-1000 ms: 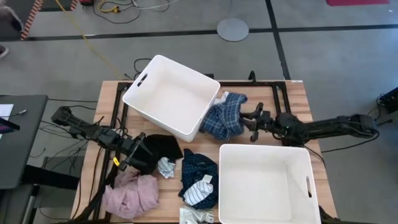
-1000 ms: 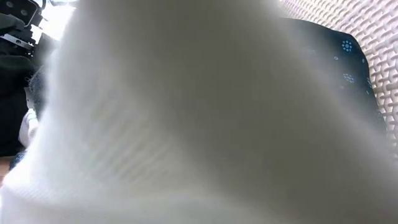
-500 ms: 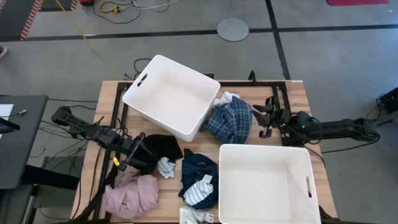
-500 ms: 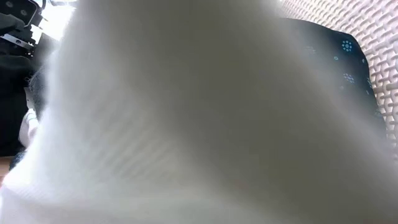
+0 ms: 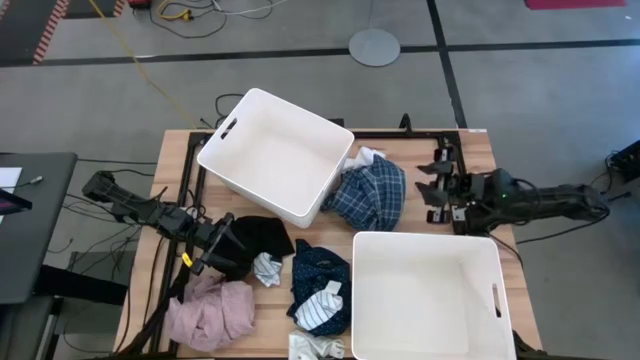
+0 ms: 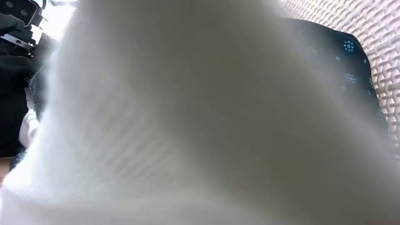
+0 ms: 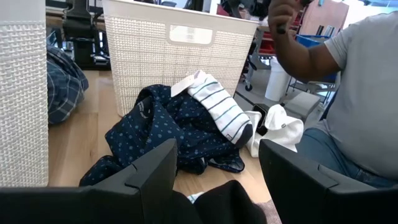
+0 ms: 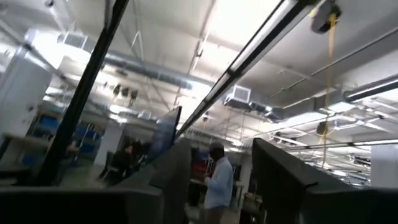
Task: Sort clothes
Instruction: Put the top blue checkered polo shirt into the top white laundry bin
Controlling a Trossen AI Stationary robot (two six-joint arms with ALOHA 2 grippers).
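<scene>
Fingers of the right end effector [image 5: 432,185] stand spread and empty, high above the bench [image 5: 478,150] at its far right side, with the wrist tilted so that its own camera sees only ceiling. The blue plaid shirt [image 5: 370,193] lies just beside it, toward the bench centre, heaped against the corner of the far white bin [image 5: 272,152] and apart from the fingertips. No long axis can be read from the heap; it is a rounded bundle. The near white bin [image 5: 425,292] sits directly on the operator side of this end effector.

The left end effector [image 5: 216,248] is at the near left of the bench with fingers parted; it rests at the black garment [image 5: 259,235], and dark cloth shows between its fingers, though a grip cannot be confirmed. Ahead of it lie the navy dotted garment [image 7: 165,127], a striped sock [image 7: 221,112] on top of that, and a white sock [image 7: 278,127] beyond. The pink garment [image 5: 212,310] lies at the near left edge.

Judgement: the shirt is the right arm's piece, being far nearer to it; the reach runs from the right side toward centre. Both bins appear empty, so sorting is at an early stage.

A seated person [image 7: 360,106] is visible beyond the bench.
</scene>
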